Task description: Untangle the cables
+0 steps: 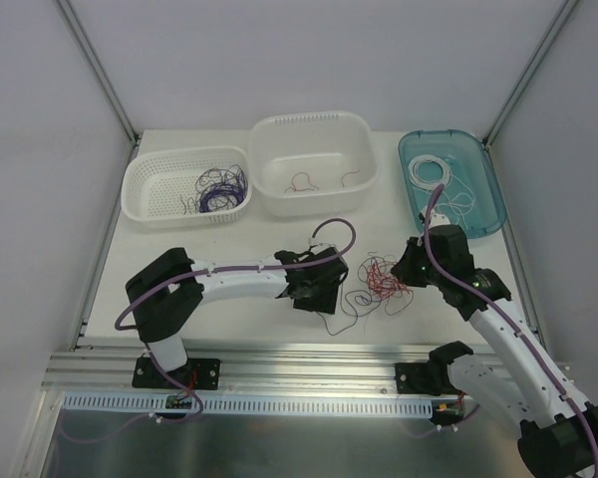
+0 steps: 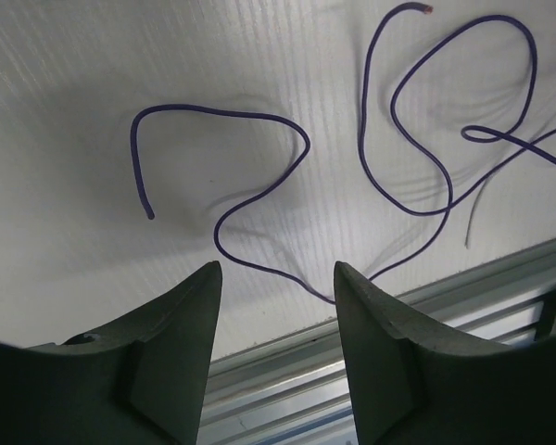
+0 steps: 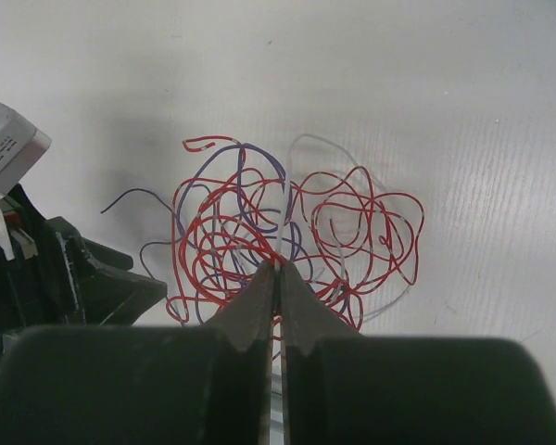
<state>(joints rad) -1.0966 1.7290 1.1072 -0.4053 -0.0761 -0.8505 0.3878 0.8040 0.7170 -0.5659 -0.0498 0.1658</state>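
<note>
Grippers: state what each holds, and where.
Right gripper, shut, pinches a white wire of the cable tangle, raised above it. Left gripper, open, holds nothing; a purple cable lies loose beneath.

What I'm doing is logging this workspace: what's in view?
slotted plastic basket: one, white, back left, purple wires inside
smooth plastic tub: one, white, back centre, few red wires inside
translucent plastic tray: one, teal, back right, white wires inside
tangle of thin curly wires: one, red, purple, white, table centre
loose thin wires: about two, purple, left of tangle
table: one, white
left gripper: one, dark, open
right gripper: one, dark, shut at tangle
</note>
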